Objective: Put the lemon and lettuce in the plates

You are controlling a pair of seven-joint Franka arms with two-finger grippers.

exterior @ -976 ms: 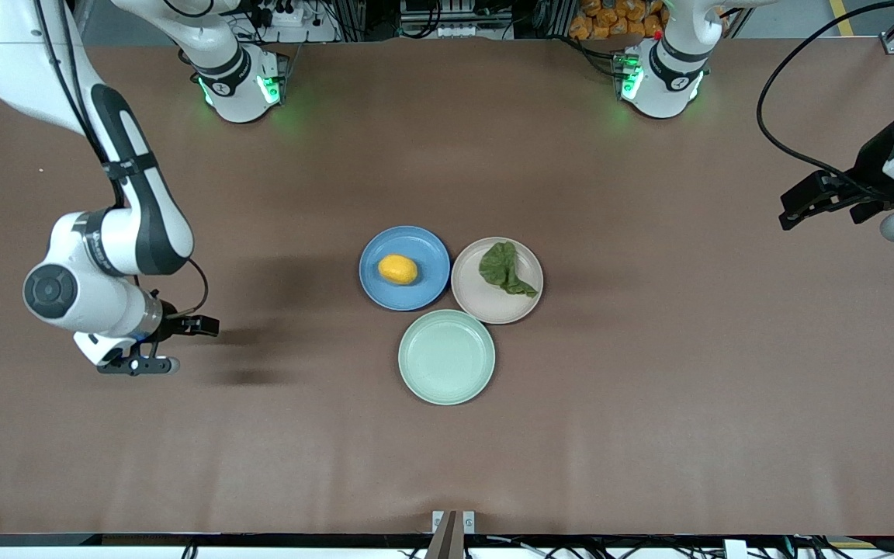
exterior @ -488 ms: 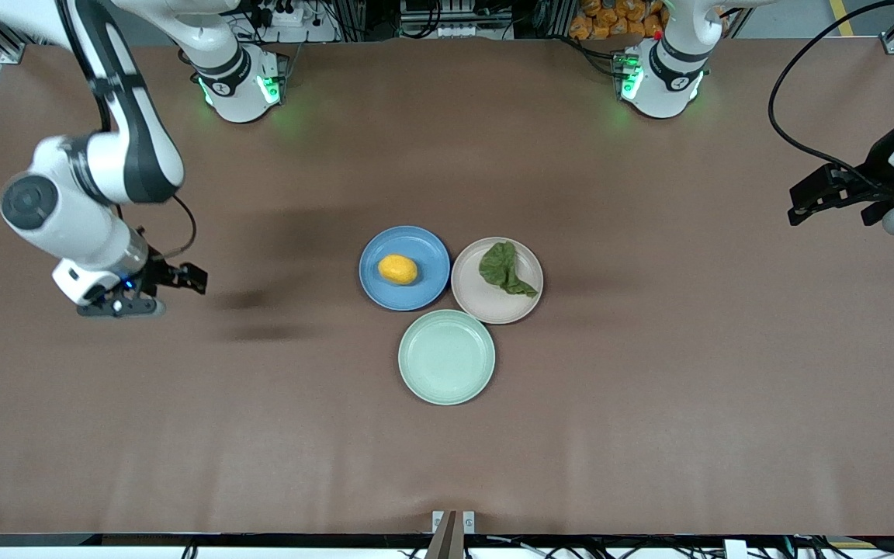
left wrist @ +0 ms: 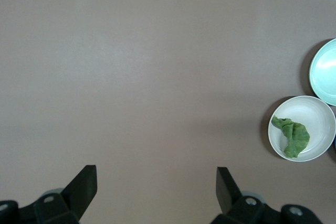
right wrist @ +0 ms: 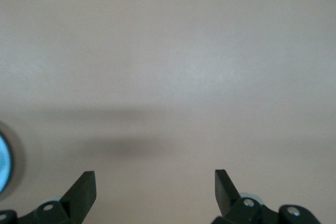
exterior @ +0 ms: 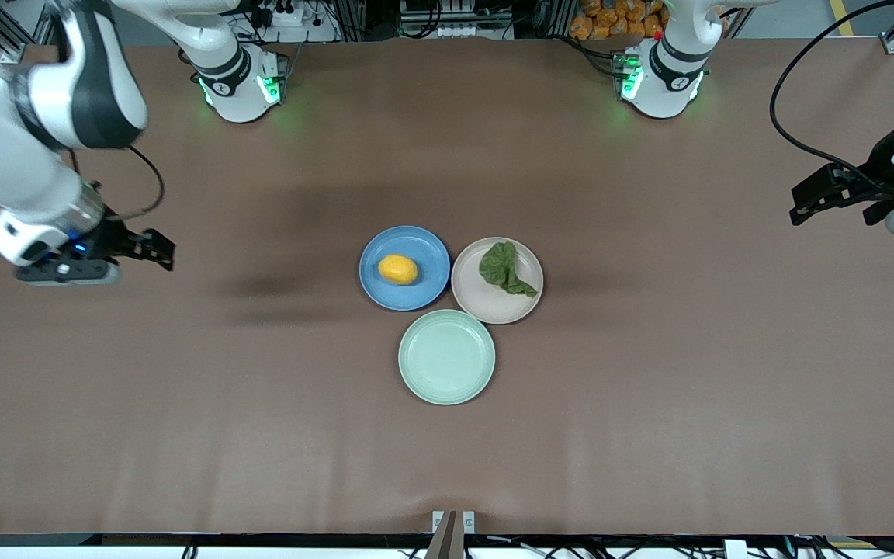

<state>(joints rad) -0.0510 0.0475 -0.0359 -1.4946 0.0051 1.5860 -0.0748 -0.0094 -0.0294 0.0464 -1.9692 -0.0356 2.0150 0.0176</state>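
The yellow lemon (exterior: pixel 398 269) lies in the blue plate (exterior: pixel 425 252) at the table's middle. The green lettuce (exterior: pixel 503 269) lies in the pale pink-beige plate (exterior: pixel 486 304) beside it, and shows in the left wrist view (left wrist: pixel 294 137) on that plate (left wrist: pixel 315 114). My right gripper (exterior: pixel 154 248) is open and empty, up over bare table toward the right arm's end (right wrist: pixel 155 182). My left gripper (exterior: pixel 816 194) is open and empty, up over bare table at the left arm's end (left wrist: pixel 156 182).
An empty mint green plate (exterior: pixel 446 356) sits nearer the front camera, touching the other two plates; it shows at the edge of the left wrist view (left wrist: pixel 324 72). The blue plate's rim shows at the edge of the right wrist view (right wrist: pixel 4 163).
My right arm has risen and drawn away from the plates toward its end of the table. My left gripper has stayed about where it was.
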